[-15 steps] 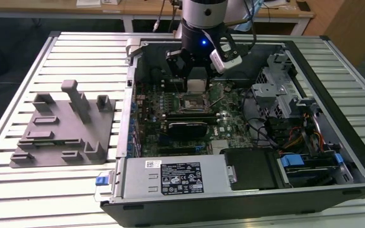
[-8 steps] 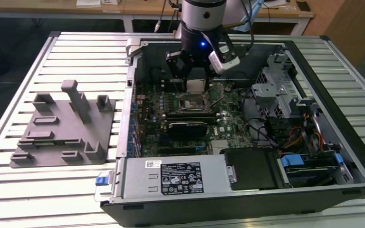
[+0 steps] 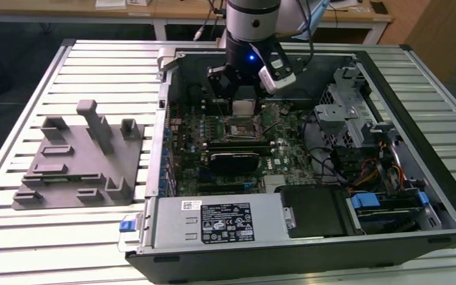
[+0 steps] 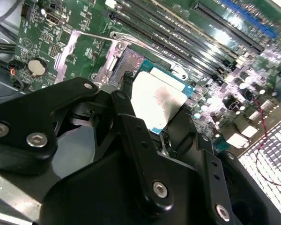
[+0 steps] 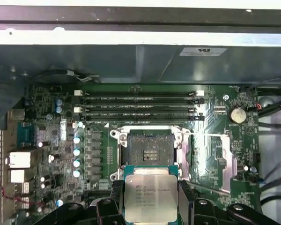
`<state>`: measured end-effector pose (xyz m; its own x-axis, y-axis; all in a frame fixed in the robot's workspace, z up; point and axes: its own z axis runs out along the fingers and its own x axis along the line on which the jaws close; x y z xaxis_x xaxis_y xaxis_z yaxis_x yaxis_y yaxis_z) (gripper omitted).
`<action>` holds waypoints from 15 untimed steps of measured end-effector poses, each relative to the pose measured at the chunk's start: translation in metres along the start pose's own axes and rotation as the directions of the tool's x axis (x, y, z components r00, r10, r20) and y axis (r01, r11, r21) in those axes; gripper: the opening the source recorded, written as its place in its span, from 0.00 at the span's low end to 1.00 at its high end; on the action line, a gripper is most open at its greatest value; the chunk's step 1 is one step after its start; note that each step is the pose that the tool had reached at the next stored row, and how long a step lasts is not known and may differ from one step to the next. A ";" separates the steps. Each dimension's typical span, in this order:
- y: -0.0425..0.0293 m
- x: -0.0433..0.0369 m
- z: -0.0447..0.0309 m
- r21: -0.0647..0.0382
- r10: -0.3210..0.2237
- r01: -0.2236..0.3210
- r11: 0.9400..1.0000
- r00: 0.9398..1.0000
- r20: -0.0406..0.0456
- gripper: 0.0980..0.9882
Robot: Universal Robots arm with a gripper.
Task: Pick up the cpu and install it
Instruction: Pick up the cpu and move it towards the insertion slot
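Slatted tabletop (image 3: pixel 62 243) carries an open computer case (image 3: pixel 291 261), grey fixture (image 3: pixel 78 160) beside it; inside, the end effector (image 5: pixel 151 208) grips the cpu (image 5: pixel 151 194) close to the bare socket (image 5: pixel 150 151), memory slots (image 5: pixel 139 107) beyond.

Cpu (image 5: pixel 151 196): small flat square chip, pale silver-grey metal top with faint print, thin green board edge showing around it. Clamped by two opposite edges in the black gripper (image 5: pixel 150 206), metal top facing the first wrist view. Held off the motherboard (image 5: pixel 51 140), not seated. In the exterior view the cpu (image 3: pixel 244 107) hangs just above the open, empty socket (image 3: pixel 240 126). In the second wrist view its top (image 4: pixel 159 101) glares bright.
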<state>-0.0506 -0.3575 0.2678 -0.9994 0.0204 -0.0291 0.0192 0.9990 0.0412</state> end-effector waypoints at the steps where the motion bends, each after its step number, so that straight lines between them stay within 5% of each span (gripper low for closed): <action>1: 0.0010 0.0000 0.0016 0.000 0.000 0.000 1.000 1.000 0.000 0.50; 15: 0.0096 0.0001 0.0233 0.002 -0.003 0.003 1.000 1.000 0.000 0.50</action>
<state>-0.0497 -0.3470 0.2449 -0.9994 0.0174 -0.0288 0.0162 0.9991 0.0389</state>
